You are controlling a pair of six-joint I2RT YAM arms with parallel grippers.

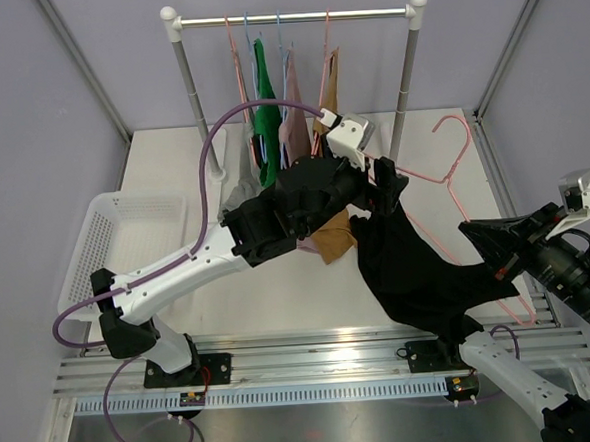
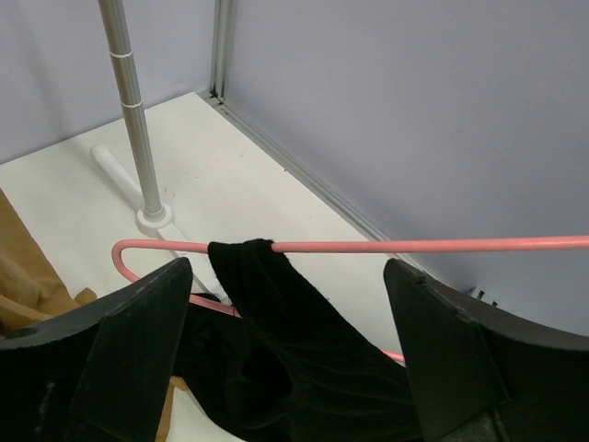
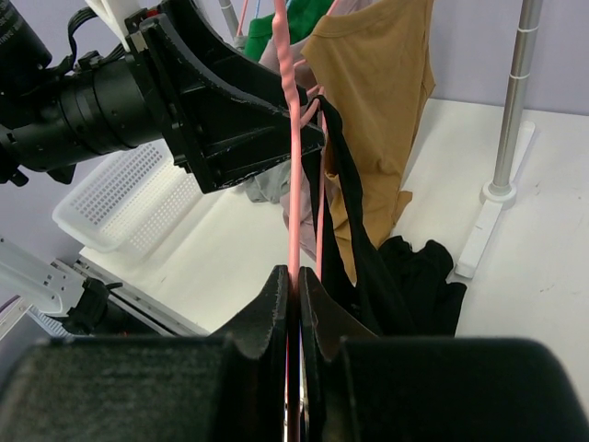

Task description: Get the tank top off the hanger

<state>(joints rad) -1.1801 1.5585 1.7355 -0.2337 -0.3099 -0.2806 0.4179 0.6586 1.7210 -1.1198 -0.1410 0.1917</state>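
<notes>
The tank top (image 1: 418, 269) is black and, in the top view, hangs by one strap from the far-left end of a pink hanger (image 1: 451, 186). Its long axis slants from there toward the near right of the table (image 1: 171, 158). The hanger lies along the same diagonal, its hook pointing toward the back right. The left gripper (image 1: 385, 187) sits at the strap end and the right gripper (image 1: 500, 259) on the hanger's near arm, just below the neck.

In the left wrist view, the strap is draped over the level pink bar. The wide-spread fingers (image 2: 138, 341) stand either side of it and grasp nothing.

In the right wrist view, the right gripper's jaws are pinched tight on the pink wire, which runs straight away. The black cloth trails down to a heap on the table beside a tan top (image 3: 377, 92).
</notes>
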